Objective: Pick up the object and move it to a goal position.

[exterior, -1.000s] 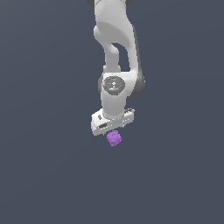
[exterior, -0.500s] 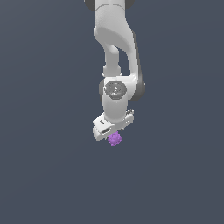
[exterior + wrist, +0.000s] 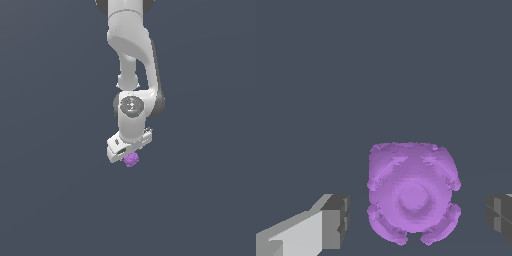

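Flat slate-grey background, lumpy purple object point(image 3: 412, 194) between pads point(image 3: 336, 221) of spread white pincer point(image 3: 418, 220), untouched.

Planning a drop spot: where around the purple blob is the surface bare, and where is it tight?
The dark grey surface looks bare on every side of the white robot arm. It is crowded only at the lumpy purple blob, flanked by the hand's open dark fingertips, gaps either side.

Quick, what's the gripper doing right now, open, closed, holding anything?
Gripper: open, fingers either side of the purple object with gaps showing; not gripping it yet.
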{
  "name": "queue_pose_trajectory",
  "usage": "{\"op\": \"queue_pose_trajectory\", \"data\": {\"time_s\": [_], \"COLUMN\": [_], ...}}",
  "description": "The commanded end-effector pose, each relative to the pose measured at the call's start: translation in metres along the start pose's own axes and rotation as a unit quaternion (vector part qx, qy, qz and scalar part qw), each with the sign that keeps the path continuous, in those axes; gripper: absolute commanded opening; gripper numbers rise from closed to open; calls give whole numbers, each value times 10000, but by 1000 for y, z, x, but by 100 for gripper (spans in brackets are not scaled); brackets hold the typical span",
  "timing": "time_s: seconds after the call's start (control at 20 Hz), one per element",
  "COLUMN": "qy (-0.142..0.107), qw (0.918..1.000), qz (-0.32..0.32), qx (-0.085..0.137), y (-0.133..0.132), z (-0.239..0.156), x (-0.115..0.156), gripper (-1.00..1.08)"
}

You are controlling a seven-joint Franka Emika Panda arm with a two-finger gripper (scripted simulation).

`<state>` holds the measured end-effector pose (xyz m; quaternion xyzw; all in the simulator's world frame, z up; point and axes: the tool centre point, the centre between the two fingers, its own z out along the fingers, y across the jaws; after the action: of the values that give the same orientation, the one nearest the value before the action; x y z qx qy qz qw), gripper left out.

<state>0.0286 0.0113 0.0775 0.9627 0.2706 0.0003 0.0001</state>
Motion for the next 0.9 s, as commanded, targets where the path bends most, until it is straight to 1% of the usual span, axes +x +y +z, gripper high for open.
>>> {"op": "queue_pose_trajectory", "data": {"time_s": [0.0,0.2,0.45,0.5,0.85], "qy": [-5,-3,-3,-3,-3], "qw": [10000,10000,10000,10000,10000], "qz": [-8,-18,-20,-20,-20], "qx": [3,3,2,2,2], "y": [-1,-1,0,0,0], "z": [13,32,38,38,38], "x": [-1,-1,0,0,0], "gripper": [100,100,100,-100,-100]}}
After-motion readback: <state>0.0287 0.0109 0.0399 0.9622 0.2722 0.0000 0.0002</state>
